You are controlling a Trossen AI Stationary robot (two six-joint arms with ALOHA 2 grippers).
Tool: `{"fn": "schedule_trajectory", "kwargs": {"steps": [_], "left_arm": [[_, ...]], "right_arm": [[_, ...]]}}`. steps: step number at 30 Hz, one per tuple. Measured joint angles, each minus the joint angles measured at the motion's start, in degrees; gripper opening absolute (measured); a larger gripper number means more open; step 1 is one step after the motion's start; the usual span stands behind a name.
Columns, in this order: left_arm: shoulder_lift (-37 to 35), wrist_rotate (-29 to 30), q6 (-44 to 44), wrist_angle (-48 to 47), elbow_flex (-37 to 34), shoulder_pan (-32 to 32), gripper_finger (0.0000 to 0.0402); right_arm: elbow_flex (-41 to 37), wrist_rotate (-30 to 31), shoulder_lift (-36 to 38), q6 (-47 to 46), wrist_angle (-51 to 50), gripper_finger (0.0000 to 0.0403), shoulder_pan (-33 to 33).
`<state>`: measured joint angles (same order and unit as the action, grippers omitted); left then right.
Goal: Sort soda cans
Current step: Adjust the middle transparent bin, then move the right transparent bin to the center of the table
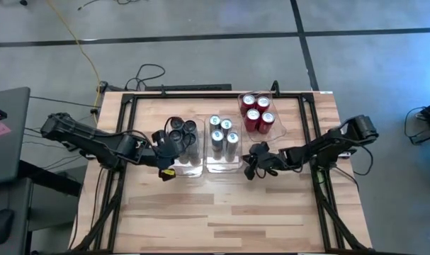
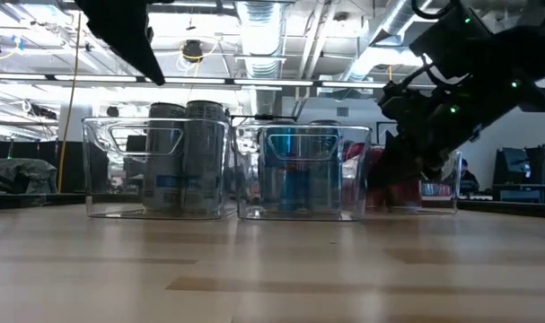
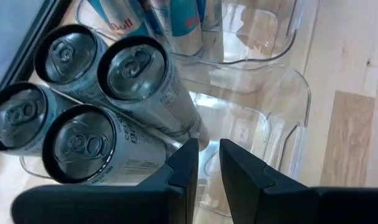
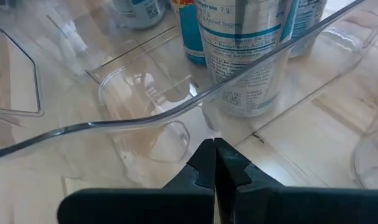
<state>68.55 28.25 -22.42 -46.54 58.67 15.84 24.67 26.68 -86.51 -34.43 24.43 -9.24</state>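
Several dark grey cans point(image 1: 180, 132) point(image 3: 132, 68) stand upright in the far part of the left clear bin point(image 1: 199, 161). Several silver-blue cans point(image 1: 222, 133) point(image 4: 238, 50) stand in the middle bin point(image 1: 225, 168). Several red cans point(image 1: 256, 112) stand in the right bin point(image 1: 275, 131). My left gripper point(image 1: 166, 157) point(image 3: 204, 165) hovers over the near part of the left bin, which holds no cans. It is open by a narrow gap and holds nothing. My right gripper point(image 1: 251, 166) point(image 4: 213, 155) is shut and empty, just outside the middle bin's near right corner.
The three bins stand side by side at the table's middle and far part; the right one sits farther back. A black frame point(image 1: 200, 96) runs along the table's far and side edges. Bare wood point(image 1: 222, 212) lies on the near side.
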Motion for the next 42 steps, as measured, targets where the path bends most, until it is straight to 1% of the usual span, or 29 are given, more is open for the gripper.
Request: {"fn": "schedule_trajectory", "kwargs": {"steps": [5, 10, 12, 15, 18, 20, 21, 23, 25, 27, 29, 31, 35, 39, 42], "left_arm": [[0.0, 0.0, -1.3, -0.2, -1.0, 0.0, 0.0062], [0.0, 0.6, -1.2, -0.4, -1.0, 0.0, 0.0062], [-0.4, 1.0, -1.1, -0.4, -1.0, 0.0, 0.0062], [-0.9, 1.9, -1.0, -0.2, -1.0, 0.0, 0.0062], [-1.4, 2.7, -1.0, 0.3, -1.0, 0.0, 0.0062], [-1.8, 3.1, -1.0, 0.1, -1.0, 0.0, 0.0062], [-1.9, 3.1, -1.0, 0.3, -1.0, 0.0, 0.0062], [-1.9, 3.2, -0.8, 0.8, -1.0, 0.0, 0.0062], [-1.9, 3.2, -0.7, 0.8, -1.0, 0.0, 0.0062], [-1.9, 3.2, -0.4, 0.8, -1.0, 0.0, 0.0062], [-1.9, 3.2, 0.4, 0.9, -1.0, -0.1, 0.0062], [-1.9, 3.2, 0.5, 0.9, -1.0, -0.1, 0.0062], [-1.9, 3.1, 0.5, 0.9, -1.0, -0.1, 0.0062], [-1.9, 3.7, 1.5, 1.0, -1.0, -0.1, 0.0062], [-1.9, 4.0, 2.9, 0.9, -1.0, -0.1, 0.0062]], "right_arm": [[0.5, 0.0, 0.8, 0.3, -1.8, 0.0013, -0.5], [0.5, 1.6, 7.0, -1.2, -9.5, 0.0013, -3.7], [0.5, 3.1, 11.0, -1.4, -14.2, 0.0013, -5.1], [1.1, 5.2, 18.3, -3.2, -24.6, 0.0013, -6.4], [3.8, 7.1, 25.4, -4.0, -36.1, 0.0013, -6.2], [5.9, 7.3, 29.1, -3.9, -42.1, 0.0013, -5.4], [7.1, 7.0, 30.6, -3.5, -44.7, 0.0013, -4.7], [9.9, 4.4, 32.7, 0.3, -49.7, 0.0013, -2.8], [12.6, 1.0, 33.6, 6.2, -53.3, 0.0015, -0.9], [14.9, 0.2, 33.7, 12.9, -55.7, 0.0024, 0.4], [17.0, -0.1, 32.9, 18.4, -57.8, 0.0043, 1.4], [18.8, -1.1, 31.6, 22.4, -59.6, 0.0072, 2.7], [21.2, -2.7, 27.9, 24.8, -62.0, 0.015, 6.0], [21.3, -7.0, 24.6, 28.1, -62.2, 0.0232, 8.5], [21.3, -9.0, 22.2, 30.3, -61.6, 0.0267, 10.3]]}}
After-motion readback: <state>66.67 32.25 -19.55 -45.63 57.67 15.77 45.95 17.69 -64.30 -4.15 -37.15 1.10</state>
